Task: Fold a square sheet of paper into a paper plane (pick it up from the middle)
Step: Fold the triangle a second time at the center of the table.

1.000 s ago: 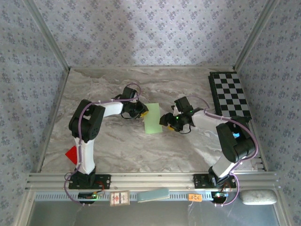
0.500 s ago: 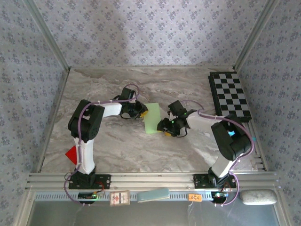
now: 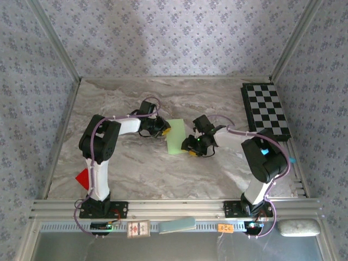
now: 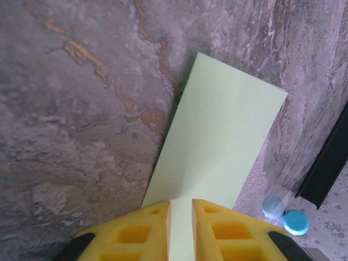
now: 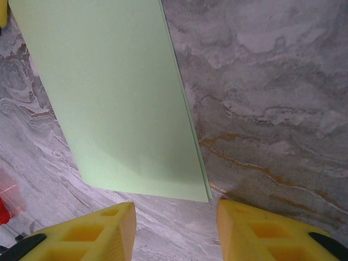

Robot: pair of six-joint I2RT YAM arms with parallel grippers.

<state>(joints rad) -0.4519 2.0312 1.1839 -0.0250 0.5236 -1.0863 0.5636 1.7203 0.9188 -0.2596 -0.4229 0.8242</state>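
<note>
Now the green paper (image 3: 175,136) lies flat in the middle of the table (image 3: 136,163). It is folded into a strip, not a plane yet. The left gripper (image 4: 181,204) is almost closed and seems to pinch one edge. The right gripper (image 5: 176,212) is half open by a corner and holds nothing. I think the next fold is starting, so the right gripper should grab its edge gently.

A grey marbled tabletop (image 3: 136,168) is enclosed on three sides by walls (image 3: 179,38) papered in a pale floral print. Aluminium posts (image 3: 57,46) are set at the far corners, and the scene is softly, evenly lit.
</note>
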